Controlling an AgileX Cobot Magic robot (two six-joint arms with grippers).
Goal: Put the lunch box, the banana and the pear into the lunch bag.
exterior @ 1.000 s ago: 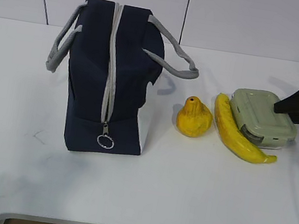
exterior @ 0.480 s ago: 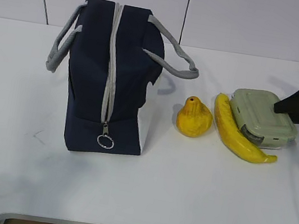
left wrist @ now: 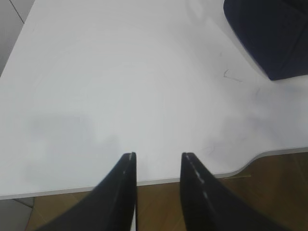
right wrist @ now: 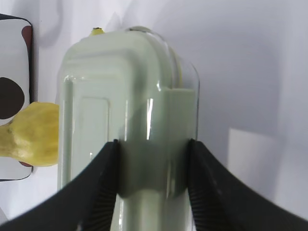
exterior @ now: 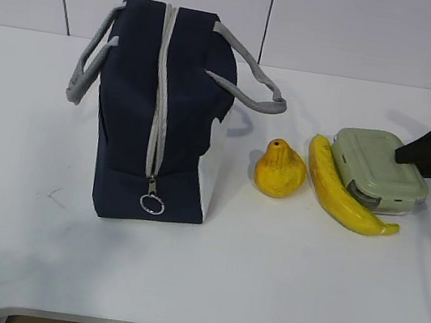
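None of the three items is in the lunch bag (exterior: 162, 112) yet, as far as we can see. The bag stands on the left half of the table (exterior: 262, 284), toward the rear edge, and its grey zipper looks closed, so we judge it must be opened first. The pear (exterior: 280, 170), the banana (exterior: 344, 190) and the lunch box (exterior: 378, 169) lie in a row on the right half, banana against the box.

We see the right gripper (right wrist: 153, 166) reaching in from the right edge, its fingers set partway open over a clip on the green lid; they already pinch the box. The left gripper (left wrist: 158, 166) hangs over the front left edge, fingers narrowly apart and empty.
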